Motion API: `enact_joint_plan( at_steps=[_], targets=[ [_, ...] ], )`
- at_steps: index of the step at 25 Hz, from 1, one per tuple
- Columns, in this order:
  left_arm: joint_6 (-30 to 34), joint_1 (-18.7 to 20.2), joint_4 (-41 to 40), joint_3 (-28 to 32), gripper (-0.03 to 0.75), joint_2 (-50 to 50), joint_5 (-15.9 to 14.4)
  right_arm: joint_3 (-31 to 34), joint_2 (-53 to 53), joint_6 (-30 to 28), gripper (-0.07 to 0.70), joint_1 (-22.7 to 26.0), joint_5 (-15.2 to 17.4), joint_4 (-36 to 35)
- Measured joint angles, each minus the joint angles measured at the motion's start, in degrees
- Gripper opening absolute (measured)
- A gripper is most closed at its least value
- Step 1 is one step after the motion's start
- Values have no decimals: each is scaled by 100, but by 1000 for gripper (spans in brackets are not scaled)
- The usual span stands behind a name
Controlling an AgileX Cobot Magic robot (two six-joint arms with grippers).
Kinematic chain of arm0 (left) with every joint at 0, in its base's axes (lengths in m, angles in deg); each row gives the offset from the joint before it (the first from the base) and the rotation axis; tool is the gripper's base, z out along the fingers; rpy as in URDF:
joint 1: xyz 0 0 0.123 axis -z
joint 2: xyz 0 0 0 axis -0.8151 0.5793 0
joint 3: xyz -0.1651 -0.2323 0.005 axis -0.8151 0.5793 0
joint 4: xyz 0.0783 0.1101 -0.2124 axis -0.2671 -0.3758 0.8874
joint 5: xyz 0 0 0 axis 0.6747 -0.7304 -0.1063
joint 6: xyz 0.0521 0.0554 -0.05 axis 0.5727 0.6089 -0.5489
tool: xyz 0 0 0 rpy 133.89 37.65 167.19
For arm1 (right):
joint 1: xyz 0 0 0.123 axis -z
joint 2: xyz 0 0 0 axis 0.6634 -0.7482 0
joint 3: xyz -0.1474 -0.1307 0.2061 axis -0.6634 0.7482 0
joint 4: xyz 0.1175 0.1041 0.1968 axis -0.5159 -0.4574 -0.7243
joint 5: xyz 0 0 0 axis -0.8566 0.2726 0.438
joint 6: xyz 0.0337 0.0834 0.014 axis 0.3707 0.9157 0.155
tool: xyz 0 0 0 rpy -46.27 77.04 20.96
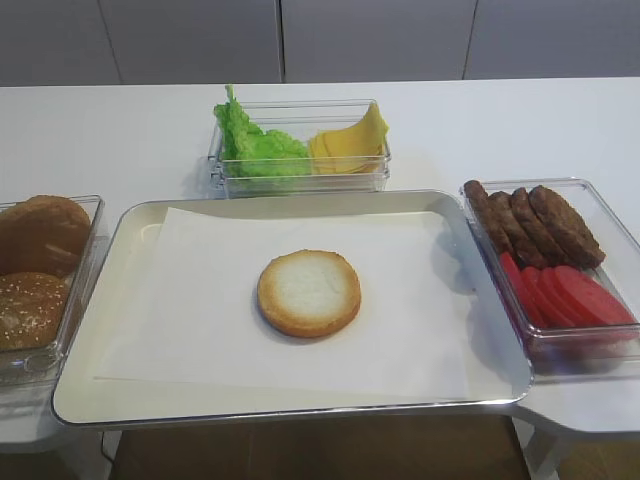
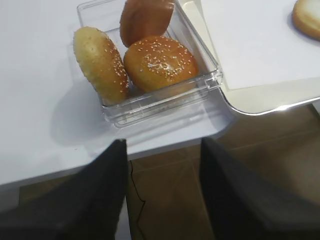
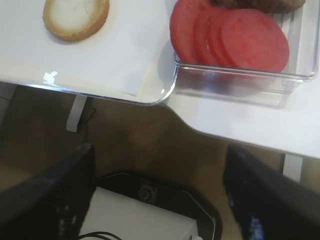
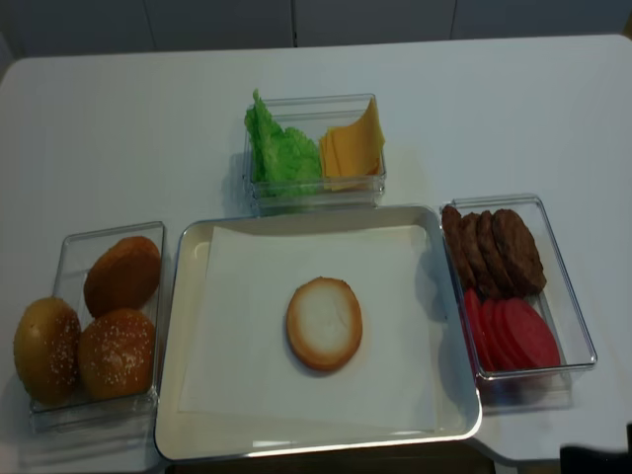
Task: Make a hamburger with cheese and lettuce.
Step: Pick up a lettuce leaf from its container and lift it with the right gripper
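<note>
Both grippers [image 3: 155, 200] [image 2: 162, 190] are at least partly open, empty, above counter [image 1: 120, 130] level. Bun half [image 1: 309, 293] sits bare mid-tray [image 1: 140, 215]; lettuce [image 1: 255, 145] and cheese [image 1: 350, 145] share one bin, so floppy leaves could be dragged along.

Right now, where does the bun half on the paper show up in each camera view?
Exterior high: bun half at tray centre.
Right wrist: top left.
Left wrist: top right corner, cropped.
Realsense: centre.
Shared landmark: the white paper it lies on.
</note>
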Motion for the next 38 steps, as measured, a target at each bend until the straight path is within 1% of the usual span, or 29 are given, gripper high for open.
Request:
enact_joint_plan(
  at_steps=[4,6,10,12,15,17,20,23,27,34,38],
  targets=[
    [0,0,0,0,352,0,0,-732,-910,425,619,0,179,37],
    [0,0,0,0,352,0,0,-1129,-1471,527,619,0,281,35],
    [0,0,0,0,352,0,0,-1850,-2447,737,616,0,300,35],
    [0,0,0,0,352,0,0,-2229,-2932,808,591,0,300,35],
    [0,0,0,0,352,0,0,-2860,-3589,909,534,0,300,35],
    [0,0,0,0,352,0,0,-3303,-3991,991,518,-80,300,63],
    [0,0,0,0,352,0,0,-3963,-4650,1170,512,-506,300,270],
    [0,0,0,0,352,0,0,-4728,-5382,1525,509,-1100,300,638],
    [0,0,0,0,352,0,0,-5786,-6419,1857,509,-1624,300,762],
    [0,0,0,0,352,0,0,-7650,-7972,2156,508,-2294,300,835],
    [0,0,0,0,352,0,0,-8509,-8660,2205,508,-2410,300,777]
  ],
)
